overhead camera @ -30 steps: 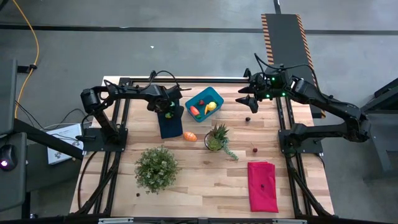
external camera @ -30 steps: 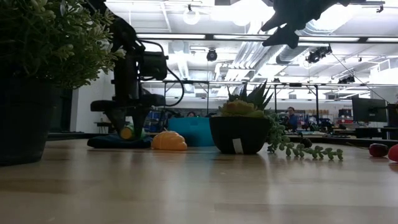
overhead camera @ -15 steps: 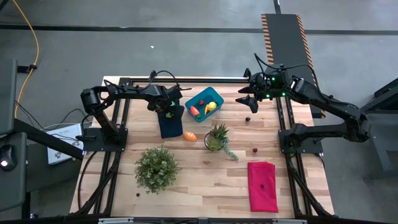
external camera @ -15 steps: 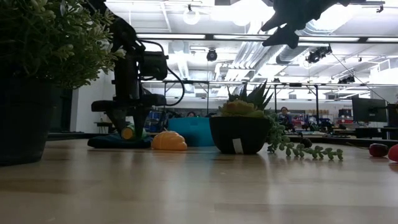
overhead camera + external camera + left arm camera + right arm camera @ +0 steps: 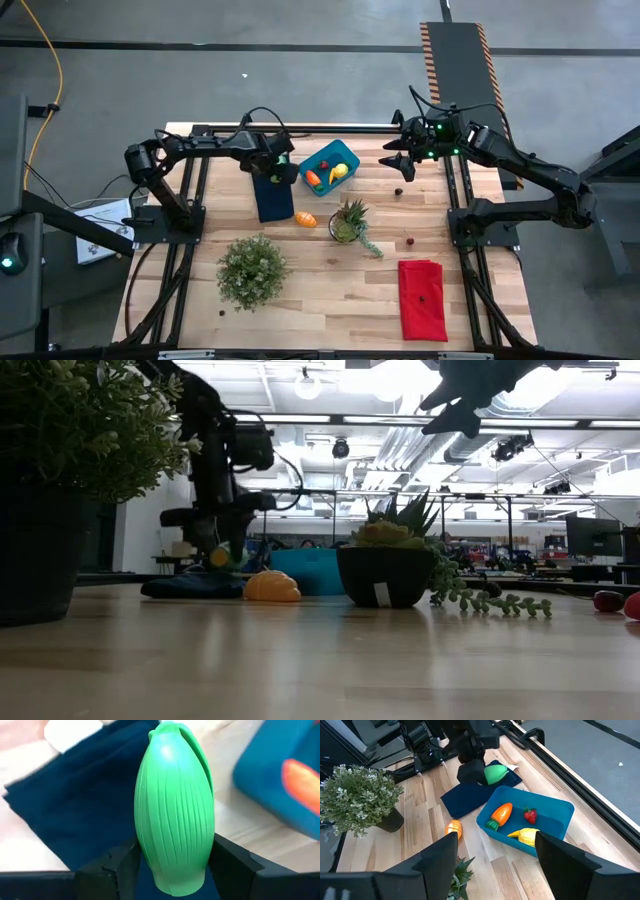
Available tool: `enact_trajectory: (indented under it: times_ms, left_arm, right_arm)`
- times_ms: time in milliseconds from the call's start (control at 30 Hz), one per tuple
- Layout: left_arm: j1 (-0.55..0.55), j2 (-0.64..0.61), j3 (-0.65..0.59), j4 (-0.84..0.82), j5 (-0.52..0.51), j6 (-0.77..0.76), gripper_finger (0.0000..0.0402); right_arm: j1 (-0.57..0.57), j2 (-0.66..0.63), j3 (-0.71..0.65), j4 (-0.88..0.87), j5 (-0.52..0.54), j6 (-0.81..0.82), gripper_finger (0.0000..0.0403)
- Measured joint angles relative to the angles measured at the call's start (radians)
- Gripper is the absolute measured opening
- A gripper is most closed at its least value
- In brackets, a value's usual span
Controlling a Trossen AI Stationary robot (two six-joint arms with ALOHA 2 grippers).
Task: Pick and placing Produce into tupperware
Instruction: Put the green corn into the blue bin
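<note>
The left gripper (image 5: 172, 870) is clamped on the green oval (image 5: 174, 810), holding it above the dark blue cloth (image 5: 274, 199) just beside the tupperware (image 5: 555, 812), which already holds a carrot (image 5: 500, 814), a strawberry (image 5: 530, 815) and a yellow piece (image 5: 524, 834), while an orange oval (image 5: 306, 219) lies on the table (image 5: 330, 290) near the spiky plant (image 5: 349, 222). To finish this step well, I judge the oval should be carried clear over the tub's near wall and released low above a bare patch; the right gripper (image 5: 398, 157) waits with fingers apart over the far right corner. No brand, label or writing can be read.
</note>
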Motion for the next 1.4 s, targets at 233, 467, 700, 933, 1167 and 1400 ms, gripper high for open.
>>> enact_trajectory:
  times_ms: [233,467,700,933,1167,1400]
  left_arm:
    - [0.000,0.000,0.103,-0.072,-0.019,0.064,0.0197]
    - [0.000,0.000,0.201,-0.197,-0.046,0.132,0.0197]
    - [-0.003,-0.021,0.274,-0.285,-0.045,0.174,0.0197]
    - [-0.029,-0.148,0.281,-0.301,-0.059,0.172,0.0198]
    - [-0.036,-0.293,0.281,-0.300,-0.078,0.159,0.0198]
    - [-0.063,-0.410,0.280,-0.290,-0.115,0.142,0.0198]
  right_arm:
    - [0.000,0.000,0.000,0.000,0.000,0.000,0.0256]
    - [0.000,0.000,0.000,0.000,0.000,0.000,0.0256]
    - [0.000,0.000,0.000,0.000,0.000,0.000,0.0256]
    - [0.000,0.000,0.000,-0.011,0.000,0.000,0.0256]
    - [0.000,0.000,0.000,-0.010,-0.001,0.000,0.0256]
    - [0.000,0.000,0.000,-0.011,-0.001,0.000,0.0256]
